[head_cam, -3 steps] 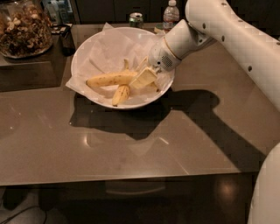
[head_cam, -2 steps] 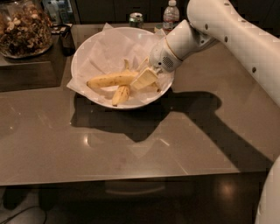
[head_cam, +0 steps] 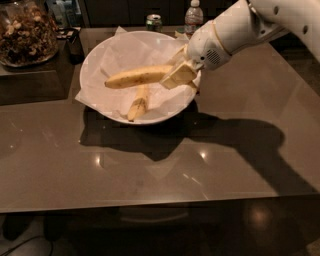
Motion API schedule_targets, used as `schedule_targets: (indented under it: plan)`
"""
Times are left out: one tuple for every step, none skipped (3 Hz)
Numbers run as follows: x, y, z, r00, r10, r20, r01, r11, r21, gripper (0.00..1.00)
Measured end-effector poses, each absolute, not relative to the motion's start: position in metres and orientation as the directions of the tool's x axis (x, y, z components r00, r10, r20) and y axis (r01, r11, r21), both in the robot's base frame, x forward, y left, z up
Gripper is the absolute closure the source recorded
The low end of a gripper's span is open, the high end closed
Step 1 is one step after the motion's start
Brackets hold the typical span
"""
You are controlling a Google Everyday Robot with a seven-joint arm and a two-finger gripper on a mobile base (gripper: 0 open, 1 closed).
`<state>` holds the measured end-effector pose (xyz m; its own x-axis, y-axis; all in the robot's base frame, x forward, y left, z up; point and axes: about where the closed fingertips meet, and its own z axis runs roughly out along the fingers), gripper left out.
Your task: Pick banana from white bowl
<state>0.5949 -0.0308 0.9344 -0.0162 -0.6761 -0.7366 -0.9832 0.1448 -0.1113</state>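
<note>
The white bowl (head_cam: pixel 92 60), lined with crinkled white paper, stands on the brown table at the back centre. My gripper (head_cam: pixel 178 75) is over the bowl's right side, shut on the right end of the long, curved yellow banana (head_cam: pixel 134 77). The banana is held roughly level, a little above the paper, with its tip pointing left. A shorter, stubbier banana (head_cam: pixel 139 104) lies in the bowl just below it. My white arm (head_cam: pixel 225 35) comes in from the upper right.
A glass jar of nuts (head_cam: pixel 27 32) stands at the back left beside a dark object (head_cam: pixel 75 42). A can (head_cam: pixel 153 21) and a water bottle (head_cam: pixel 194 15) stand behind the bowl. The table's front edge (head_cam: pixel 150 205) runs across the lower frame.
The long banana has come up off the paper with my gripper and now hangs above the short banana. The short banana stays in the bowl.
</note>
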Motion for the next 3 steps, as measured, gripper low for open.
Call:
schedule_targets:
  plan:
    - [0.569, -0.048, 0.967, 0.031, -0.642, -0.766, -0.982, 0.125, -0.144, 1.0]
    - [0.535, -0.068, 0.988, 0.035, -0.613, -0.789, -0.981, 0.131, -0.146, 1.0]
    - [0.504, -0.083, 0.994, 0.032, -0.591, -0.806, -0.983, 0.126, -0.132, 1.0]
